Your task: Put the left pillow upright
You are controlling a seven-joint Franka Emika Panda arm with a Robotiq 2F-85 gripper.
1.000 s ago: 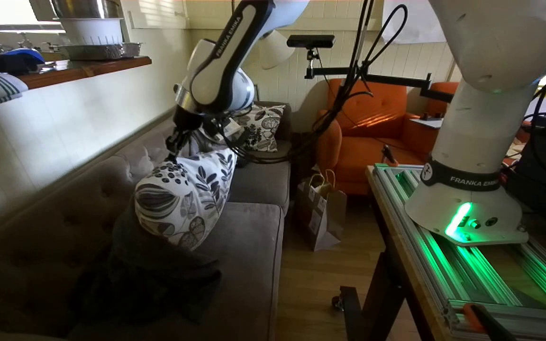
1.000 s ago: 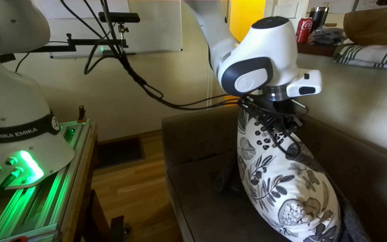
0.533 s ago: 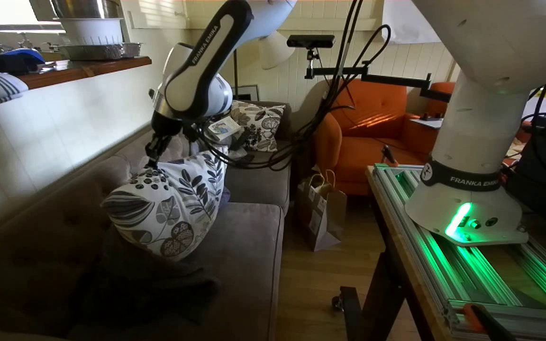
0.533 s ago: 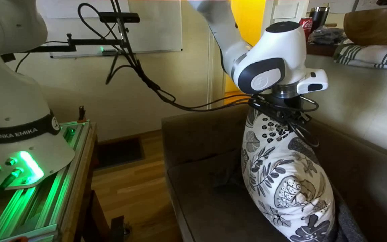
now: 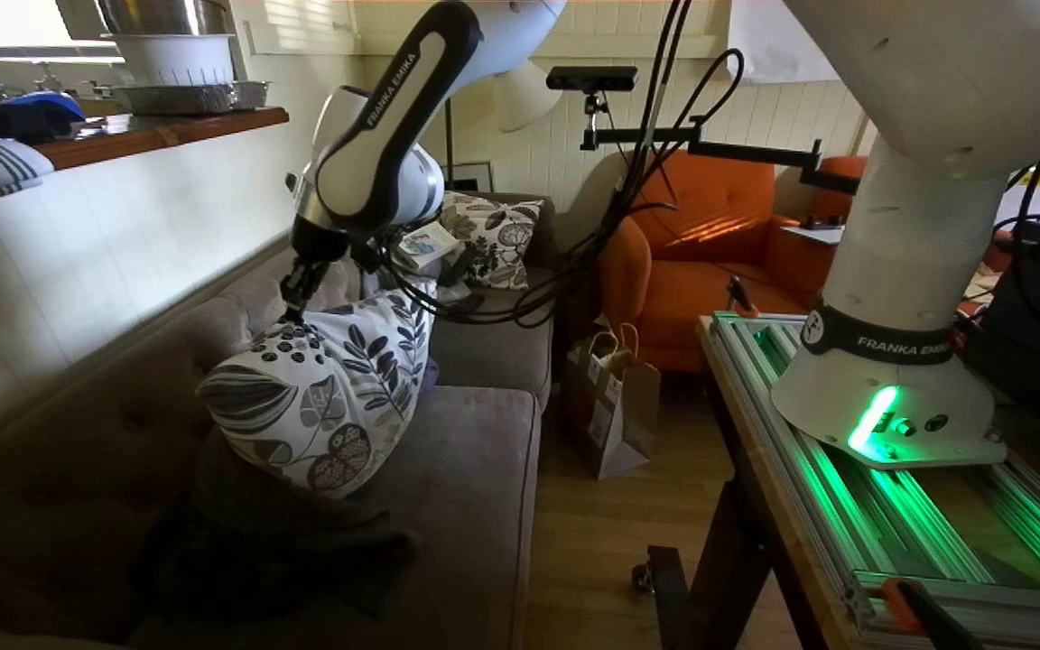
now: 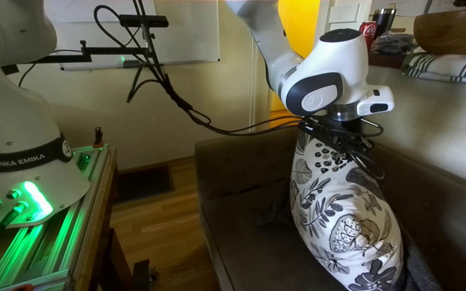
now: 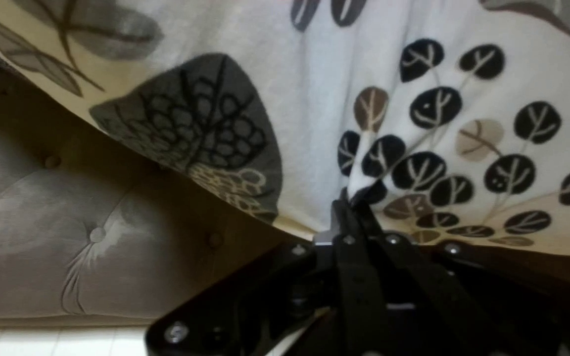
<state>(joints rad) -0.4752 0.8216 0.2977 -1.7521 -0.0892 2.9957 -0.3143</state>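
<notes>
The white pillow with grey and black leaf prints (image 5: pixel 339 388) stands tilted on the grey sofa (image 5: pixel 484 451), close to its backrest. It also shows in an exterior view (image 6: pixel 338 218) and fills the upper part of the wrist view (image 7: pixel 309 138). My gripper (image 5: pixel 292 314) points down at the pillow's upper edge. In the wrist view its fingertips (image 7: pixel 352 203) are shut on a pinched fold of the pillow's cloth. In an exterior view cables partly cover the gripper (image 6: pixel 354 151). A second patterned pillow (image 5: pixel 502 239) leans at the sofa's far end.
A dark blanket (image 5: pixel 294 533) lies against the pillow's lower side. A book (image 5: pixel 428 244) lies behind the pillow. The tufted backrest (image 7: pixel 87 257) runs along the wall below a wooden ledge (image 5: pixel 168 131). Arm cables (image 6: pixel 184 105) hang in a loop. A paper bag (image 5: pixel 615 406) stands on the floor.
My gripper has moved toward the sofa's backrest, pulling the pillow's upper part with it. Over the last half second the arm and pillow have barely moved.
</notes>
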